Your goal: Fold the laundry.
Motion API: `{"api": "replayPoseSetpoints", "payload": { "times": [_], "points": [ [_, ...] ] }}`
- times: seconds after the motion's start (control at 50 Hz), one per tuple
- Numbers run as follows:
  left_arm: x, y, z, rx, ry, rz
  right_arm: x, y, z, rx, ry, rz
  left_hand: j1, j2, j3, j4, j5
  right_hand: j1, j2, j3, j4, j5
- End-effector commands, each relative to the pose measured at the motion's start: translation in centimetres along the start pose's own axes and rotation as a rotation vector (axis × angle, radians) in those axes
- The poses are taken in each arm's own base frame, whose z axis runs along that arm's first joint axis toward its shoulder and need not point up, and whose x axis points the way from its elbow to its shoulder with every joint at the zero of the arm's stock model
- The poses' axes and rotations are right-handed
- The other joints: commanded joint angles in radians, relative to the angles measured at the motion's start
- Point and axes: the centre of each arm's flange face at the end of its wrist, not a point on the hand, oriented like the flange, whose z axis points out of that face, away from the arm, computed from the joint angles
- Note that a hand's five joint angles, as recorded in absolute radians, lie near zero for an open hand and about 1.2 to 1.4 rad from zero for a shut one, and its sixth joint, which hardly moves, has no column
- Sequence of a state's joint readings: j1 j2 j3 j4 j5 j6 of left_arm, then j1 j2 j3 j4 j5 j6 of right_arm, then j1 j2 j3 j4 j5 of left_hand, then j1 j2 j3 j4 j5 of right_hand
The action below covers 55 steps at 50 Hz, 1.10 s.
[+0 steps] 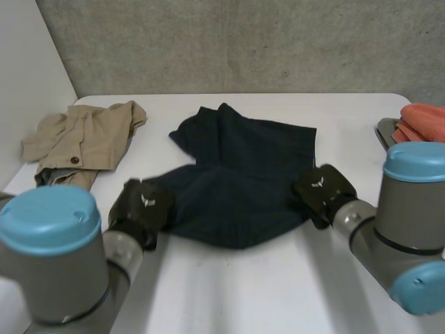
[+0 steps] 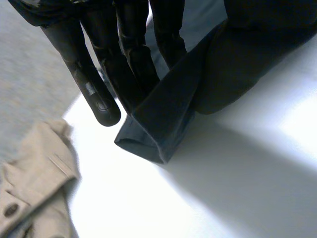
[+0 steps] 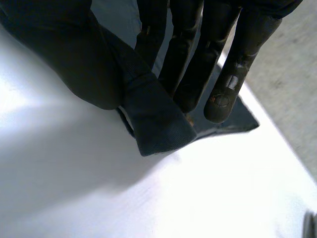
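Place: robot lab, by the look of it — a test bench.
Backdrop: bare grey concrete wall (image 1: 243, 42), plain white panel (image 1: 28, 62) beside.
Surface: white table (image 1: 229, 292).
Rig: 2 grey, blue-capped machine arms — left arm (image 1: 55, 257), right arm (image 1: 410, 209).

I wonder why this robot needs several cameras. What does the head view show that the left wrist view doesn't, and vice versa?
Head view adds: the right hand at the right edge of the navy garment, and an orange cloth at the right edge of the white table. Left wrist view adds: that garment's corner up close, lifted and pinched by the left hand. Both share: left hand, navy garment, beige garment, white table.
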<state>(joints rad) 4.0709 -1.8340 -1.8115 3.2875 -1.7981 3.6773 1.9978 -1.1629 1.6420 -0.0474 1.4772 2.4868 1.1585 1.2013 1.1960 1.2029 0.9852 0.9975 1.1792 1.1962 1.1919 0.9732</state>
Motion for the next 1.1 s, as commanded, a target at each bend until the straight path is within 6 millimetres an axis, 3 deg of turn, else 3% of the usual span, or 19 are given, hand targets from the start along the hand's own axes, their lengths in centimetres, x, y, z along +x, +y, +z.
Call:
{"api": "replayPoseSetpoints", "payload": {
  "times": [0.02, 0.12, 0.3, 0.32, 0.36, 0.38, 0.52, 0.62, 0.68, 0.78, 0.9, 1.0, 1.1],
  "points": [
    [1.1, 2.2, -3.7, -0.155, 0.101, 0.057, 0.1, 1.4, -4.3, -0.182, -0.095, 0.018, 0.238, 0.195, 0.2, 0.193, 0.237, 0.399, 0.217, 0.2, 0.204, 0.249],
    [1.8, 2.9, -5.2, -0.199, 0.131, 0.091, -0.8, 3.1, -6.5, -0.291, -0.184, -0.087, 0.238, 0.195, 0.2, 0.193, 0.237, 0.399, 0.217, 0.2, 0.204, 0.249],
    [1.8, 2.2, -8.9, -0.213, 0.202, 0.132, -1.4, 3.5, -8.5, -0.299, -0.205, -0.148, 0.238, 0.195, 0.2, 0.193, 0.237, 0.399, 0.217, 0.2, 0.204, 0.249],
    [1.8, 2.0, -9.2, -0.205, 0.208, 0.136, -1.4, 3.4, -8.6, -0.296, -0.199, -0.147, 0.134, 0.091, 0.096, 0.089, 0.132, 0.399, 0.217, 0.2, 0.204, 0.249],
    [1.8, 1.7, -9.6, -0.193, 0.213, 0.143, -1.2, 3.4, -8.6, -0.294, -0.194, -0.14, -0.349, -0.392, -0.387, -0.394, -0.35, 0.399, 0.217, 0.2, 0.204, 0.249],
    [1.6, 1.2, -9.7, -0.175, 0.203, 0.141, -1.2, 3.4, -8.6, -0.294, -0.193, -0.139, -0.948, -0.991, -0.985, -0.992, -0.949, 0.399, 0.217, 0.2, 0.204, 0.249],
    [-0.2, -2.0, -8.3, -0.072, 0.124, 0.109, -1.4, 3.6, -8.5, -0.283, -0.189, -0.132, -0.98, -1.023, -1.018, -1.025, -0.981, 0.399, 0.217, 0.2, 0.204, 0.249],
    [-2.6, -5.7, -5.4, 0.087, 0.017, 0.029, -1.5, 3.7, -8.3, -0.267, -0.175, -0.125, -0.966, -1.009, -1.003, -1.01, -0.967, 0.399, 0.217, 0.2, 0.204, 0.249],
    [-3.3, -6.9, -3.4, 0.176, 0.013, 0.002, -1.6, 3.9, -8.2, -0.263, -0.17, -0.121, -0.942, -0.985, -0.98, -0.987, -0.943, 0.399, 0.217, 0.2, 0.204, 0.249],
    [-3.9, -7.8, 3.7, 0.343, 0.095, -0.014, -1.7, 3.9, -7.9, -0.25, -0.158, -0.109, -0.726, -0.768, -0.763, -0.77, -0.727, 0.399, 0.217, 0.2, 0.204, 0.249],
    [-3.1, -7.7, 10.0, 0.433, 0.22, 0.003, -1.7, 4.0, -7.6, -0.238, -0.143, -0.093, -0.625, -0.668, -0.662, -0.669, -0.626, 0.399, 0.217, 0.2, 0.204, 0.249],
    [-2.3, -5.5, 16.2, 0.452, 0.276, 0.004, -1.8, 4.3, -7.3, -0.241, -0.142, -0.083, -0.61, -0.653, -0.648, -0.655, -0.612, 0.399, 0.217, 0.2, 0.204, 0.249],
    [-1.6, -3.9, 19.8, 0.471, 0.291, 0.006, -2.1, 4.8, -6.8, -0.257, -0.154, -0.073, -0.549, -0.592, -0.586, -0.593, -0.55, 0.399, 0.217, 0.2, 0.204, 0.249]
  ]
}}
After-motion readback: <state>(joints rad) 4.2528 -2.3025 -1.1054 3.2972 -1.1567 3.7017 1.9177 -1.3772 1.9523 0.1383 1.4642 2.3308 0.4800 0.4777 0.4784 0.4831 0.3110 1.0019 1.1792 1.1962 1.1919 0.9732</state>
